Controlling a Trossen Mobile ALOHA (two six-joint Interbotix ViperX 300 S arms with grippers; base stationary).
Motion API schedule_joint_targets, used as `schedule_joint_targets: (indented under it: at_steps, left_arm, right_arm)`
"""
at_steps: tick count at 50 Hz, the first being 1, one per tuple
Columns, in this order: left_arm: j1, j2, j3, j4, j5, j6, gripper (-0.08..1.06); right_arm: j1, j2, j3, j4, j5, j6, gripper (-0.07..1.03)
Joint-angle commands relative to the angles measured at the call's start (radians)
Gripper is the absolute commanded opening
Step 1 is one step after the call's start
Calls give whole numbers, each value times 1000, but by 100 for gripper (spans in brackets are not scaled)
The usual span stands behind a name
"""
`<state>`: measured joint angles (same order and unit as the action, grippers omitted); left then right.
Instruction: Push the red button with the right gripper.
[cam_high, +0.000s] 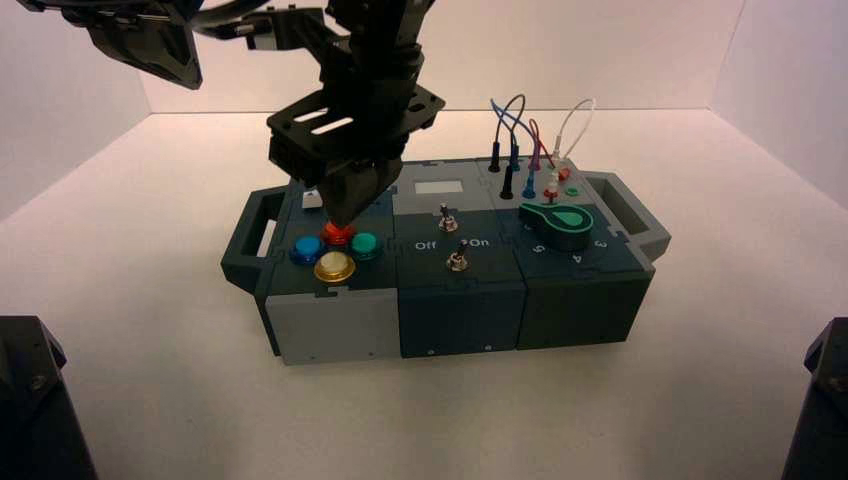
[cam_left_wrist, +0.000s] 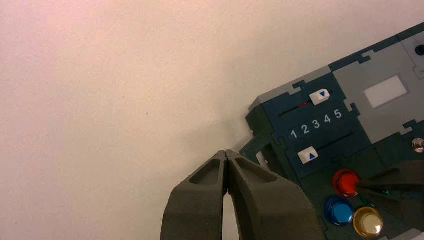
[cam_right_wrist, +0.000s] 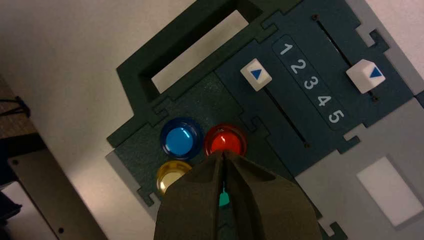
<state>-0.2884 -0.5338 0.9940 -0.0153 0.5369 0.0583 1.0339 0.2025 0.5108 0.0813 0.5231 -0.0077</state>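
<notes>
The red button (cam_high: 337, 234) is a glossy dome at the back of a four-button cluster on the box's left module, with blue (cam_high: 305, 250), green (cam_high: 364, 245) and yellow (cam_high: 334, 267) neighbours. My right gripper (cam_high: 343, 220) is shut, its blunt tip pointing down onto the red button. In the right wrist view the tip (cam_right_wrist: 223, 154) meets the red button (cam_right_wrist: 225, 141) at its near edge and hides most of the green one. In the left wrist view the red button (cam_left_wrist: 345, 182) shows with the right fingertip against it. My left gripper (cam_left_wrist: 226, 153) is shut and empty, raised off the box's left.
Two white sliders (cam_right_wrist: 256, 74) (cam_right_wrist: 367, 75) flank numbers 1 to 5 behind the buttons. Toggle switches (cam_high: 457, 258) stand in the middle module; a green knob (cam_high: 558, 222) and plugged wires (cam_high: 520, 150) at the right. Handles (cam_high: 250, 235) stick out at both ends.
</notes>
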Motion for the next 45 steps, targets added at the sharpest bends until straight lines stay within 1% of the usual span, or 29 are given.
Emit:
schedule_joint_targets:
  at_steps: [1,9,16,23,29,32,35,45]
  left_arm:
    - [3,-5,-23,-2,-3,6,-3]
    - [3,-3,-23,-2,-2,6,-3]
    - [3,-3,-23,-5,-3,6,-3]
    - [3,-5,-23,-14,-3,6,-3]
    - [3,-3,-28,-12,-2,5,-3]
    - [2,-3,-29,-15,-2,3,-3]
    - [0,-3,-29,-17,-2,3,-3]
    - [-2,-3,-29,-17,-2,3,-3]
  right_arm:
    - [0,0,-34,-3,-5,-2,-2]
    - [0,14,-38,-5,-3,-2,-2]
    - [-3,-12,-38,-5,11,0,-2]
    - [-26,-69,-48,-11,55,3,-2]
    - [-48,-109,-57,-11,86,8,-2]
    - [-55,-127,-74,-9,124,12,-2]
    - [-55,-129,-81,-8,137,14,-2]
    - [-55,-115,-87,2,141,17,-2]
